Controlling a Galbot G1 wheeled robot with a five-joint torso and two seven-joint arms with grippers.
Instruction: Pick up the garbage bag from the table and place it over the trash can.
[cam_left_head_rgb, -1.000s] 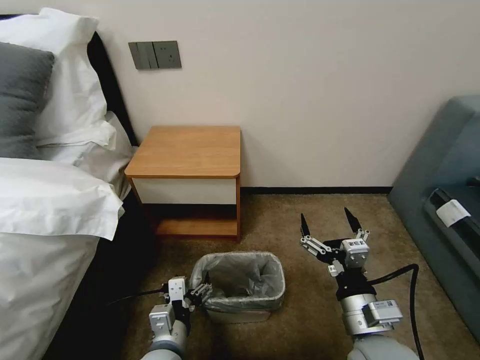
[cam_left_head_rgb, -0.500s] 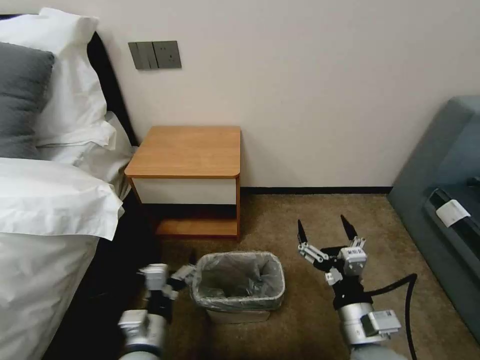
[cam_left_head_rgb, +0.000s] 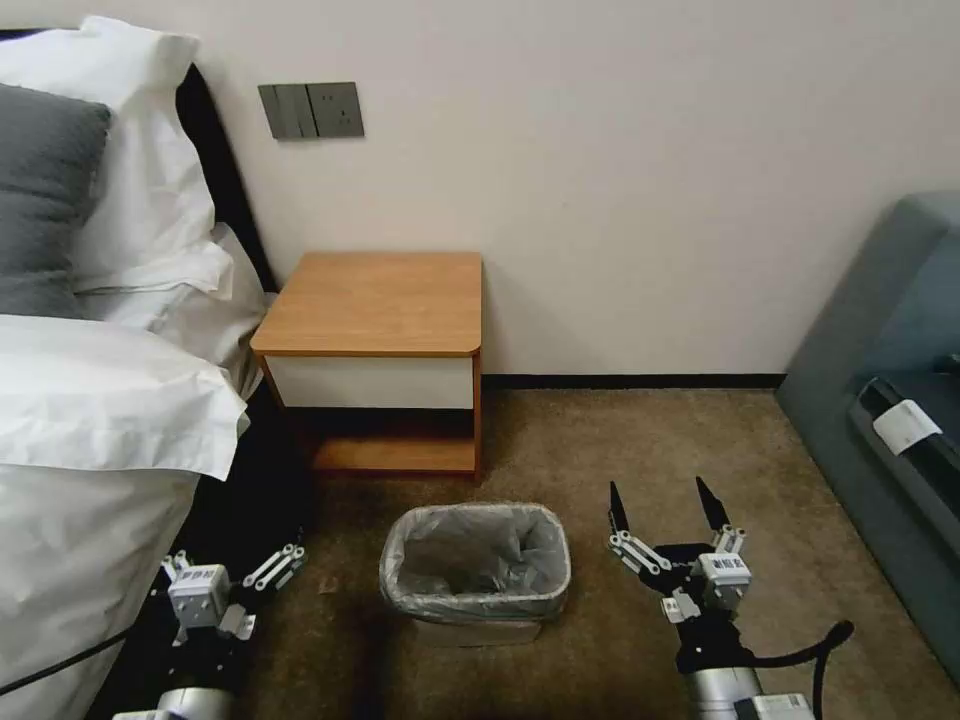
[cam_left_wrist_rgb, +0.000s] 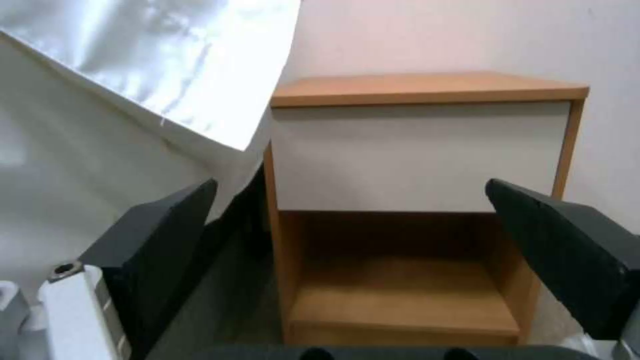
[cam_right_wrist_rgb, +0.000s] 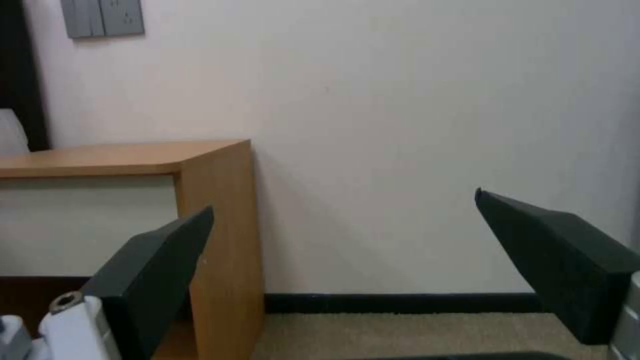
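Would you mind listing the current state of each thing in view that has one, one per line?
Thin translucent grey plastic garbage bag: lining the bin, its edge folded over the rim.
Small beige plastic trash can: upright on the carpet, lined.
Small wooden nightstand table: top bare, white drawer shut, low shelf open.
Left gripper: jaws open, holding nothing, low beside the bed.
Right gripper: jaws open, holding nothing, beside the bin.

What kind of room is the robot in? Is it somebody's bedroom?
Probably a bedroom, maybe a hotel room. A bed with white pillows stands at the left, a small wooden nightstand sits beside it against the wall, and a lined trash can stands on the brown carpet.
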